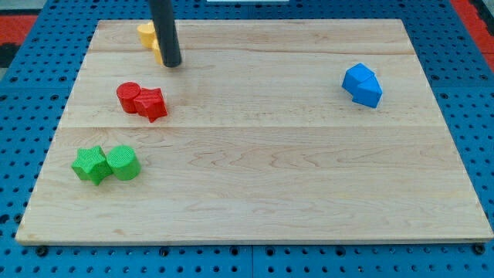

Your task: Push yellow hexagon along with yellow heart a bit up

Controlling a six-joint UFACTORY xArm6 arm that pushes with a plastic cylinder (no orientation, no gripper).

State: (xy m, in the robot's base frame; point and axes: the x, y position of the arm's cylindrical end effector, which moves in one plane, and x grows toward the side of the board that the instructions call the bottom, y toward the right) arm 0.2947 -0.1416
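Two yellow blocks sit close together at the view's top left, partly hidden by my rod. One yellow block shows left of the rod near the board's top edge; the other yellow block shows just below it. I cannot tell which is the hexagon and which the heart. My tip rests on the board just right of and below the lower yellow block, touching or nearly touching it.
A red round block and a red star touch at the left. A green star and a green round block touch at the lower left. Two blue blocks sit together at the right. The wooden board lies on a blue pegboard.
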